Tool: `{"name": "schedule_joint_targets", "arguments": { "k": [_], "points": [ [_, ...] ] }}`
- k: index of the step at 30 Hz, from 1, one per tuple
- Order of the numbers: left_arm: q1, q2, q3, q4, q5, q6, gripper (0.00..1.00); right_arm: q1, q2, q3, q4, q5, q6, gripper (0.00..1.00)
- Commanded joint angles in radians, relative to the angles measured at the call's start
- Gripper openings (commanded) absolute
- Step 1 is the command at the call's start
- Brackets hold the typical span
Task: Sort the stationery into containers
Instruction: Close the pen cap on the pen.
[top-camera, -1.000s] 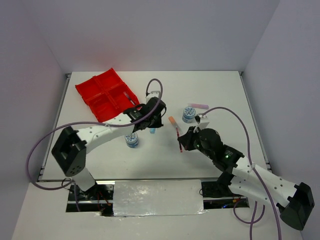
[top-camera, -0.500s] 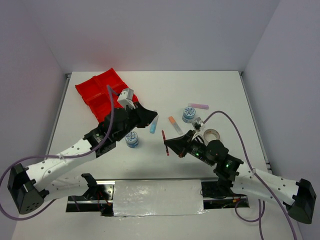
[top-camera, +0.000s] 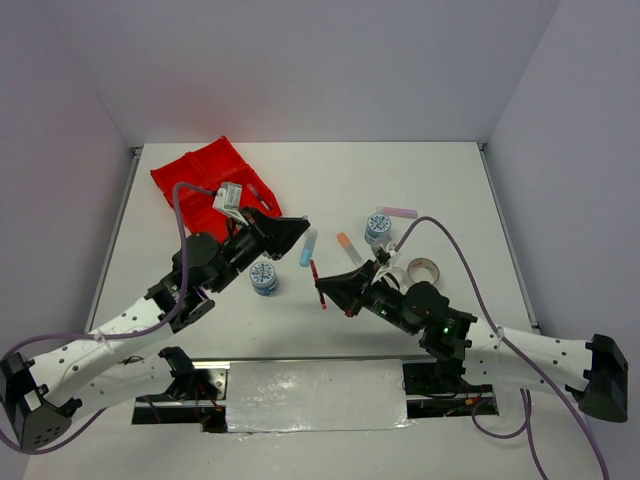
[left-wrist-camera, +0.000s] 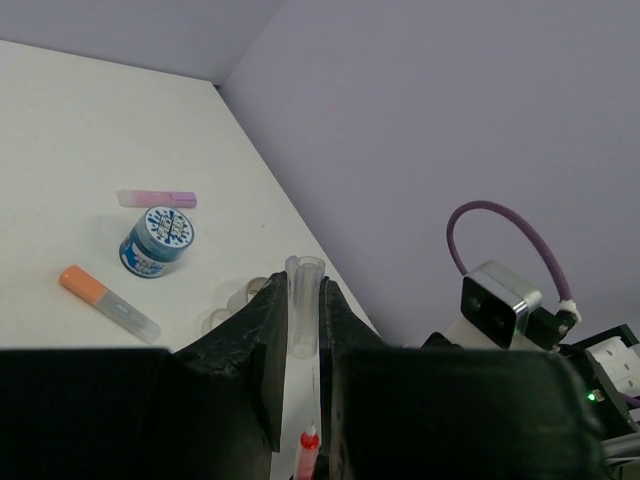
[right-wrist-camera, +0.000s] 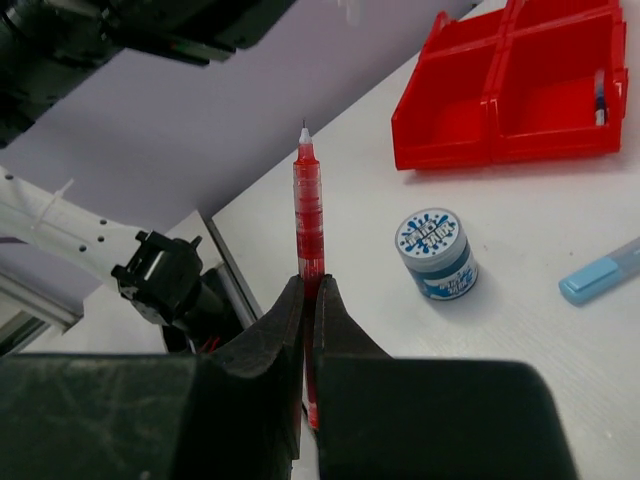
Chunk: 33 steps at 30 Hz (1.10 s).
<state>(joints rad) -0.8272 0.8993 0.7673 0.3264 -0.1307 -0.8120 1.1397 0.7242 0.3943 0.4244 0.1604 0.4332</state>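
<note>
One camera hangs high above and behind the arm bases, looking down over the whole tabletop (top-camera: 440, 180). A camera close behind the left gripper (left-wrist-camera: 303, 290) looks low across toward the far right corner. Another, close behind the right gripper (right-wrist-camera: 308, 292), faces the left side of the table and the red tray (right-wrist-camera: 440, 130). Both wrist views catch the red pen (right-wrist-camera: 308, 215), also seen from overhead.
</note>
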Motion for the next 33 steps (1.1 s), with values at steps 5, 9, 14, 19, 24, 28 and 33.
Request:
{"name": "schedule_joint_targets", "arguments": {
  "k": [5,9,14,19,24,28,33],
  "points": [
    [0.0,-0.039,-0.033,0.115,0.049,0.002,0.0,0.012,0.046,0.1,0.079,0.044,-0.067,0.0],
    [0.0,-0.059,-0.045,0.131,0.057,-0.001,0.0,0.012,0.055,0.112,0.08,0.06,-0.08,0.0],
    [0.0,-0.069,-0.045,0.112,0.054,-0.004,0.0,0.012,0.047,0.113,0.083,0.079,-0.085,0.0],
    [0.0,-0.065,-0.037,0.109,0.055,-0.007,0.0,0.012,0.058,0.115,0.083,0.076,-0.083,0.0],
    [0.0,-0.051,-0.034,0.106,0.065,-0.018,0.0,0.012,0.055,0.123,0.077,0.08,-0.087,0.0],
    [0.0,-0.045,-0.037,0.112,0.072,-0.027,0.0,0.014,0.066,0.13,0.071,0.094,-0.087,0.0],
    [0.0,-0.04,-0.031,0.102,0.082,-0.032,0.0,0.012,0.076,0.138,0.07,0.102,-0.091,0.0]
  ]
}}
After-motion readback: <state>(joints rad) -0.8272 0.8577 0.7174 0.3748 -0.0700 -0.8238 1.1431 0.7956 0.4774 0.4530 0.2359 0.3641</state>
